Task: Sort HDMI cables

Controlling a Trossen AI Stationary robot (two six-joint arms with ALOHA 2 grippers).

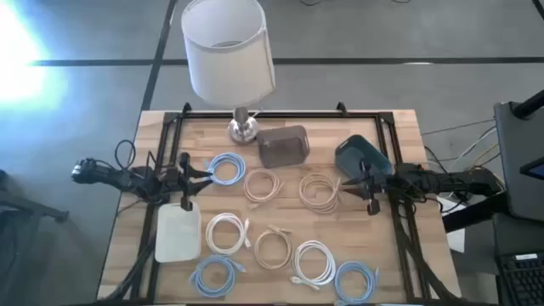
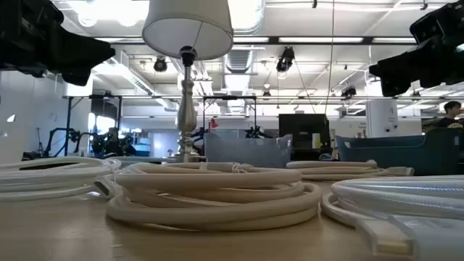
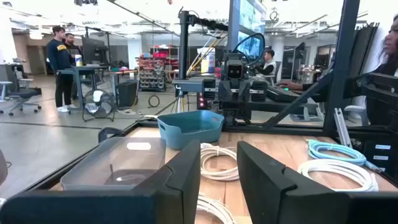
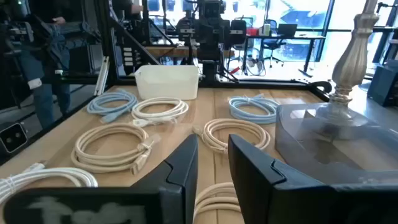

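While both end effectors (image 1: pixel 204 173) (image 1: pixel 347 184) hover open, white bin (image 1: pixel 178 232), grey bin (image 1: pixel 282 146) and teal bin (image 1: pixel 361 156) hold no cables (image 1: pixel 227 232).

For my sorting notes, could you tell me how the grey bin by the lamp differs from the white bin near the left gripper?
The grey bin is translucent and sits at the table's far edge beside the lamp; the white bin is opaque and sits toward the near left, below the left gripper. Both appear to hold no cables.
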